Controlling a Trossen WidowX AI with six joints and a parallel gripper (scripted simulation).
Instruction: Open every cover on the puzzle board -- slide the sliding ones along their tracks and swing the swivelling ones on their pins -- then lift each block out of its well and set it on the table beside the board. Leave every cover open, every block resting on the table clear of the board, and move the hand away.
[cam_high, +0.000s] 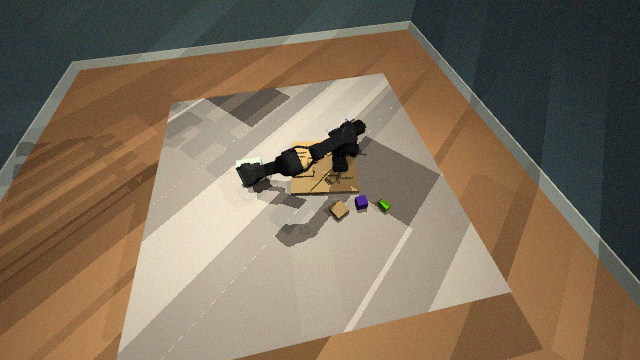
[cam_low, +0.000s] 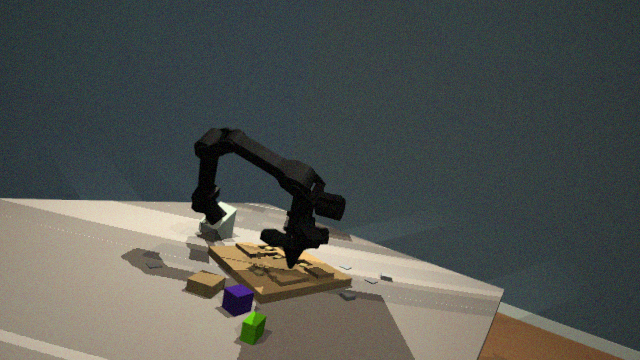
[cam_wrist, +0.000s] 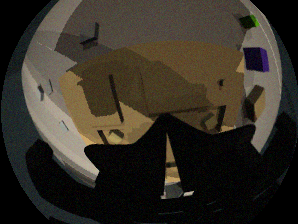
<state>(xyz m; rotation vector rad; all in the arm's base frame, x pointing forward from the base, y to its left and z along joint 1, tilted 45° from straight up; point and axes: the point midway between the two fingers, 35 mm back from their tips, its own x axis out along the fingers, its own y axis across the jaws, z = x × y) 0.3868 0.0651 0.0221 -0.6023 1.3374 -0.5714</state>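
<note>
The wooden puzzle board lies flat, with dark slots and raised cover plates. One cover plate is near the front corner and another is to its right. The arm and shade hide parts of the board, so I cannot tell how far each cover is open. My gripper is shut and empty, its tip pointing down low over the board. A tan block, a purple block and a green block rest on the table, clear of the board.
Several small flat grey pieces lie on the table past the board's far side, one of them close to its right corner. Another thin piece lies to the left. A pale block-like object stands by the arm's base.
</note>
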